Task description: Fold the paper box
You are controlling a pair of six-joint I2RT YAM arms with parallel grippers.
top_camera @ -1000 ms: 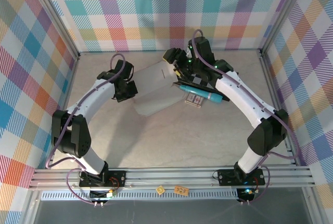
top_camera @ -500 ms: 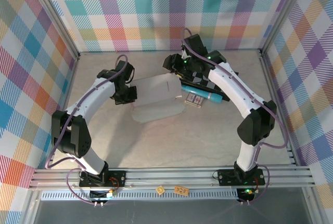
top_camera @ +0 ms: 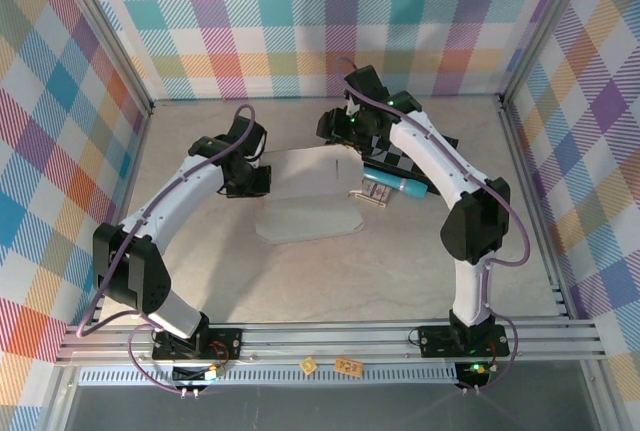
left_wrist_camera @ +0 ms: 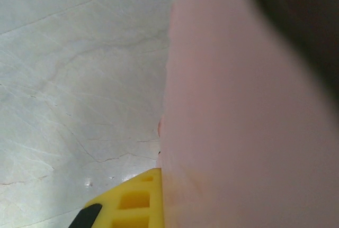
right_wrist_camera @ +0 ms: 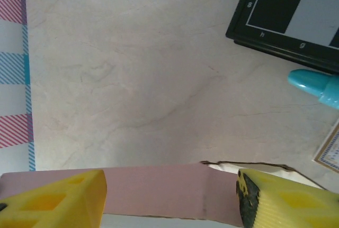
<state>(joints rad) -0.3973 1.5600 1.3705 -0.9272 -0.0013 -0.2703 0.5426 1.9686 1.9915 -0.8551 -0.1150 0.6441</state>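
The paper box (top_camera: 305, 196) is a pale pink die-cut sheet, partly folded, in the middle of the table. My left gripper (top_camera: 262, 179) is shut on its left edge. In the left wrist view the pink cardboard (left_wrist_camera: 238, 122) sits right against one yellow finger (left_wrist_camera: 130, 204). My right gripper (top_camera: 342, 137) hovers at the box's far edge, open. In the right wrist view a pink flap (right_wrist_camera: 159, 191) runs behind and between its two widely spaced yellow fingers (right_wrist_camera: 53, 199), and nothing is pinched.
A black-and-grey checkered board (top_camera: 395, 156) (right_wrist_camera: 291, 16) lies right of the box. A teal marker (top_camera: 400, 186) (right_wrist_camera: 315, 85) and a small printed card pack (top_camera: 372, 194) (right_wrist_camera: 331, 151) lie beside it. Plaid walls (top_camera: 300, 21) close in the table.
My right gripper moved down towards the box's far edge, and its jaws narrowed a little. The box turned and settled lower. The left gripper shifted slightly right, still gripping.
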